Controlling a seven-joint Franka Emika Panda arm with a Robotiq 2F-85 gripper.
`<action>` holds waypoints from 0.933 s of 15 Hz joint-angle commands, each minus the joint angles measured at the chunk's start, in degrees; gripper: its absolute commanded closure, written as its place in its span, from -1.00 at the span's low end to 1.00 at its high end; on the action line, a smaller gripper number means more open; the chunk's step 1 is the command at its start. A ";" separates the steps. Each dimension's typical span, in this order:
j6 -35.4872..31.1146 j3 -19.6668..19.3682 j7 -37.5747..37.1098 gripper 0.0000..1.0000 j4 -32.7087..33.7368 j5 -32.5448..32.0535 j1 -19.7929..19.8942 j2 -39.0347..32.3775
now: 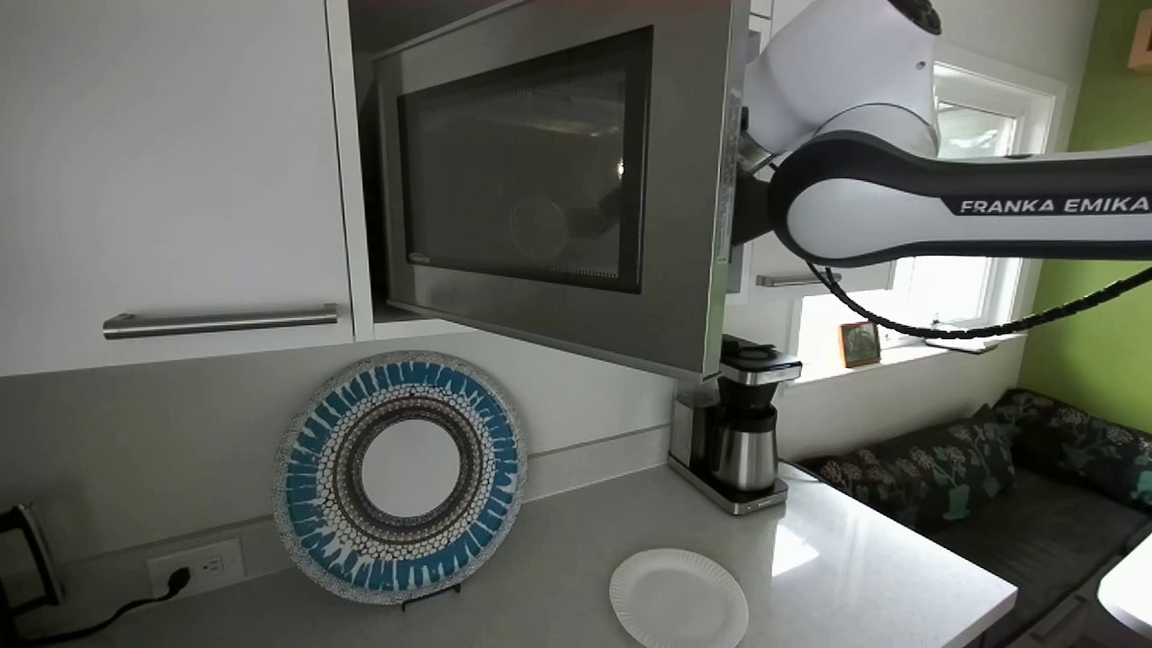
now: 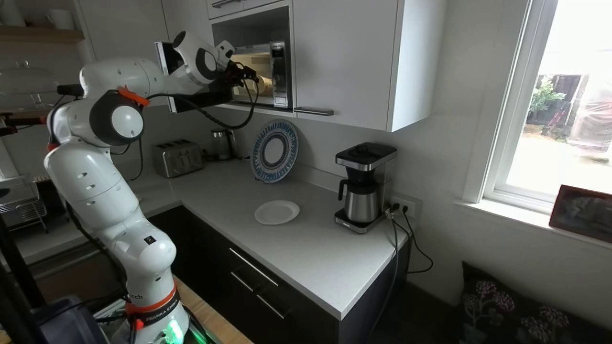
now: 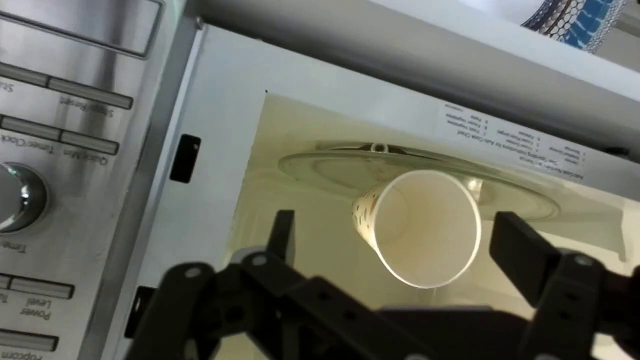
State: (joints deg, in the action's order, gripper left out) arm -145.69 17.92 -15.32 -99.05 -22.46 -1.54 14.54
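Gripper (image 3: pixel 400 240): spread wide, pinching nothing; pointed into the open microwave (image 2: pixel 278 76), with gaps to either side of the cup (image 3: pixel 425 235) in the wrist view; dark, blocky.
Counter (image 2: pixel 306 239): straight along the front, cut to a sharp corner; smooth, pale, faintly glossy.
Cabinet (image 2: pixel 346 62): crisp-edged, framing the recess around the microwave; flat, white, fitted with a metal bar handle (image 2: pixel 313 111).
Microwave: bounded by straight frame edges, overlapped by the gripper along the slotted side in the wrist view; faced in metal, with flat buttons (image 3: pixel 90 92) and a round knob (image 3: pixel 22 197).
Door (image 1: pixel 688 180): standing open, passing in front of the robot arm (image 1: pixel 864 211) in an exterior view; touching or apart, cannot tell; dull metal around dark glass.
Painted disc (image 1: pixel 409 472): propped upright on the counter; round-edged, streaked blue, pebbled inward, plain white at the centre.
Coffee maker (image 2: pixel 366 188): boxy, black and steel-coloured.
Turntable (image 3: pixel 320 167): under the cup; thin-rimmed, circular, clear glass.
Paper plate (image 1: pixel 679 598): flat on the counter, well below the gripper; white, fluted at the rim.
Cup: inside the microwave, lying on its side, opening toward the gripper; pale, tapering, flecked outside.
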 commanded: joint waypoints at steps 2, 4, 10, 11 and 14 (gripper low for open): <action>-1.04 1.32 -5.36 -1.00 4.55 -5.51 0.39 -4.95; -1.55 1.60 -8.33 -1.00 6.21 -8.67 0.19 -6.90; -2.94 0.47 -13.94 -1.00 11.55 -16.45 -2.80 -13.20; -3.86 0.11 -14.75 -1.00 12.30 -18.26 -3.36 -14.03; -5.02 1.58 -16.67 -1.00 14.68 -21.68 -2.58 -16.54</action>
State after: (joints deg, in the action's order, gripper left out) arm -149.61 18.94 -29.26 -87.72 -40.20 -3.79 1.17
